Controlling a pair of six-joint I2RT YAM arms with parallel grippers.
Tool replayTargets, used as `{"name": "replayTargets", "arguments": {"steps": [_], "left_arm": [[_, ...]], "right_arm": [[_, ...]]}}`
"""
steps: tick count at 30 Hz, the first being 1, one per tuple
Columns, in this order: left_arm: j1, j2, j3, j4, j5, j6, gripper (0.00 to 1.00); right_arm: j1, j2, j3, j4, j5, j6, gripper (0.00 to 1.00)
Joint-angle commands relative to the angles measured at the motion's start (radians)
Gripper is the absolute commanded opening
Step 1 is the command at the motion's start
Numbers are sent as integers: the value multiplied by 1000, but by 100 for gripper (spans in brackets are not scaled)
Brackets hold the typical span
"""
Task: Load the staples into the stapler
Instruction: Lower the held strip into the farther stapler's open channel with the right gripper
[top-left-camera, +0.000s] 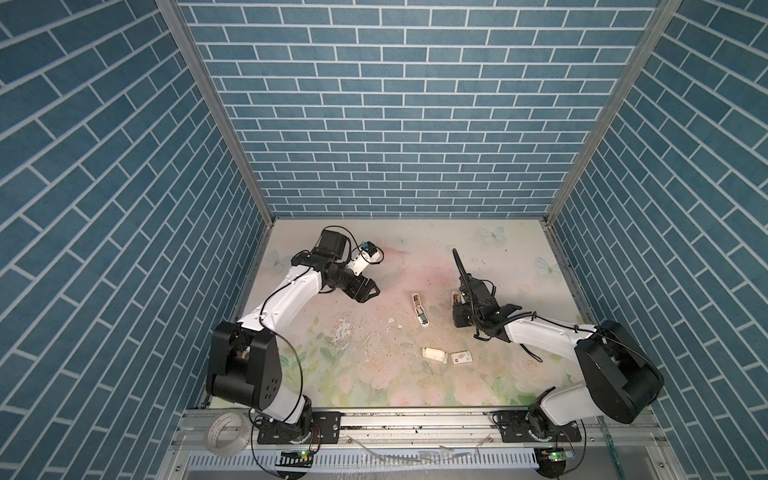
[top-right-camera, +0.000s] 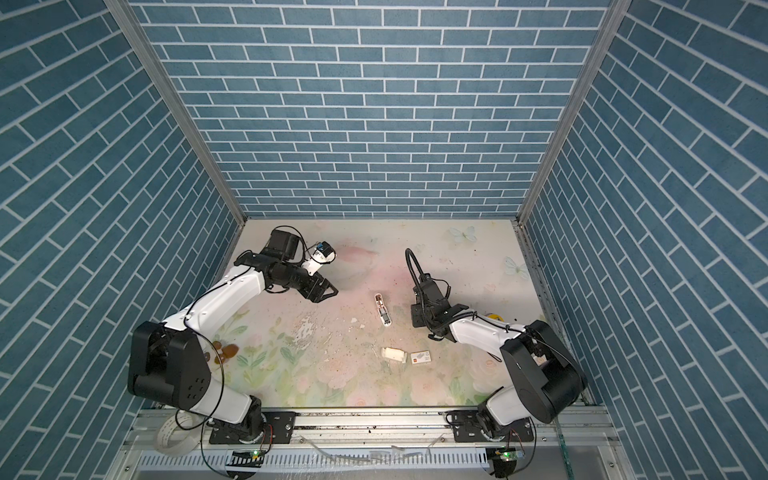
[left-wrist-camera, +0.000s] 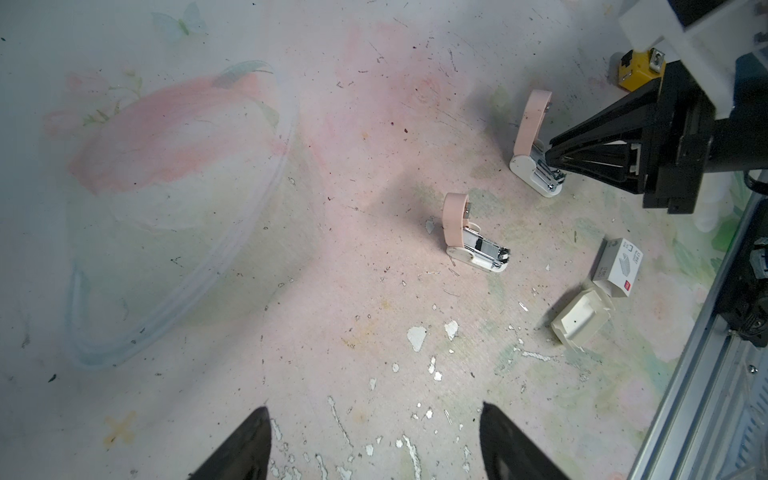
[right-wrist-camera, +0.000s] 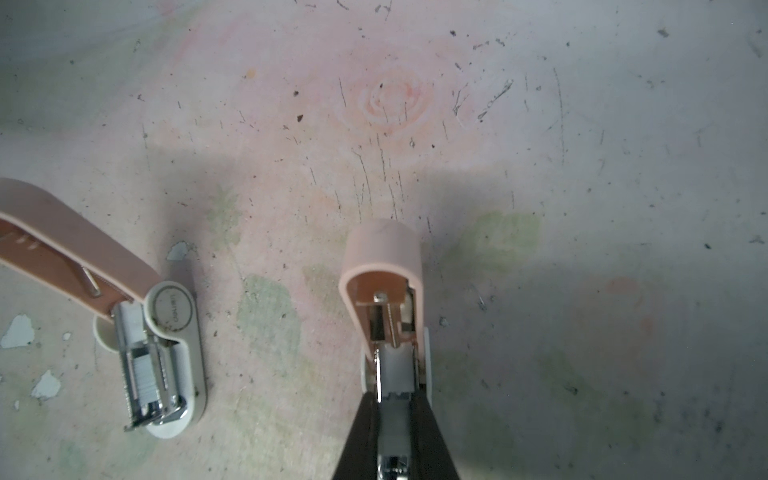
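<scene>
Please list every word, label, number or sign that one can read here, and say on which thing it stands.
Free stapler, round cap: one short printed word, too blurred to read.
White box: grey print and a red mark, too small to read.
Nothing else shows writing; no text can be quoted.

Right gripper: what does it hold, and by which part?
The right gripper is shut on an open stapler, by its metal part. The left gripper is open, empty.
</scene>
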Motion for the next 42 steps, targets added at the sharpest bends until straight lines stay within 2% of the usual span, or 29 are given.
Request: {"name": "replayTargets", "arguments": {"steps": [1, 22, 42], "left_arm": [[11, 5, 7, -15, 12, 1, 80], [11, 4, 6, -15, 10, 2, 80], [11, 9, 4, -10, 9, 4, 80]], "right_arm": [[-2, 10, -6, 10, 21, -23, 10], [-3, 32, -13, 18, 20, -14, 10], [-3, -36, -27, -4, 55, -37, 10]]}}
